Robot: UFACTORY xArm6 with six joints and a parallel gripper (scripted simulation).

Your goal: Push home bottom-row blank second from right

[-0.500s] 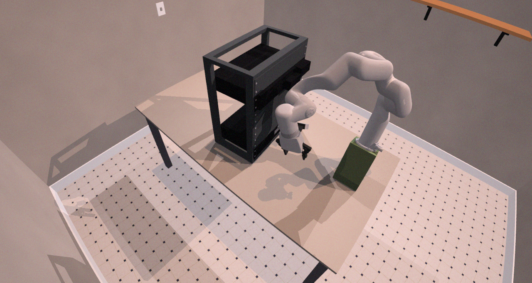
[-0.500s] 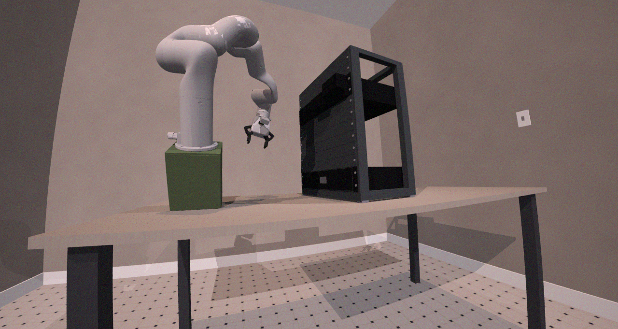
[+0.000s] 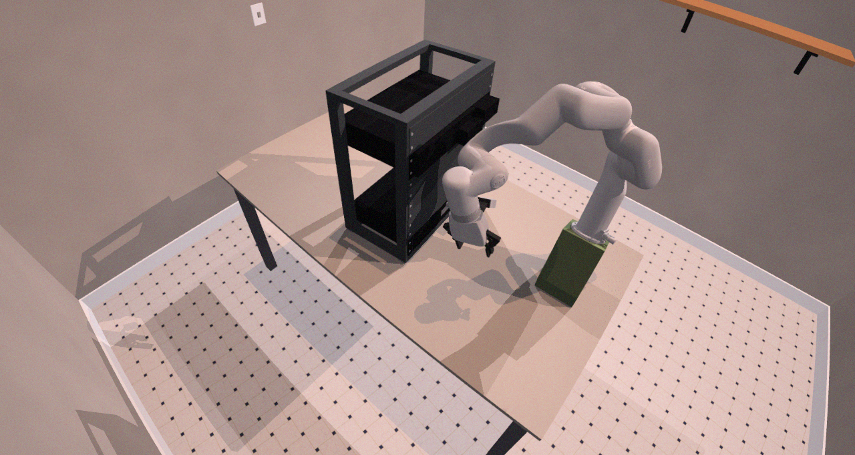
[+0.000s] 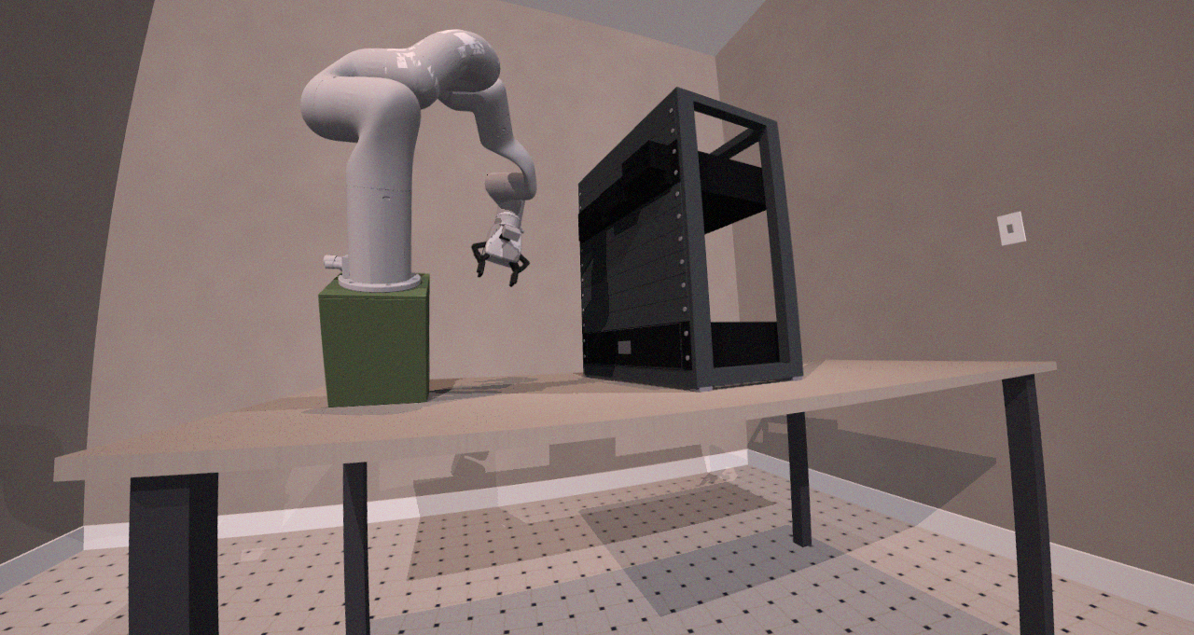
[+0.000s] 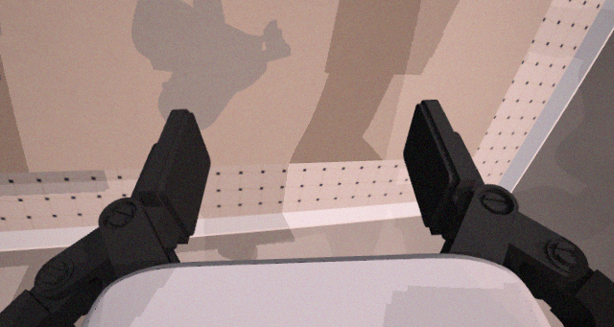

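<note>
Pincer (image 4: 499,269) wide open and holding nothing, hanging in the air in front of the rack (image 4: 692,239).

The rack stands on the surface (image 4: 542,419), a dark open frame with black units in it; the arm (image 4: 380,180) rises from a green pedestal (image 4: 354,372) set on the same surface, well apart from the rack's front, and bends over toward it; the pincer (image 3: 473,244) hangs between pedestal and rack, above the surface, near the lower half of the rack's front but not touching it; in the wrist view both black fingers spread far apart with only the surface and tiled floor between them; the rack's front is too dark and too steeply angled to pick out the drive blanks or the one to be pushed.
</note>
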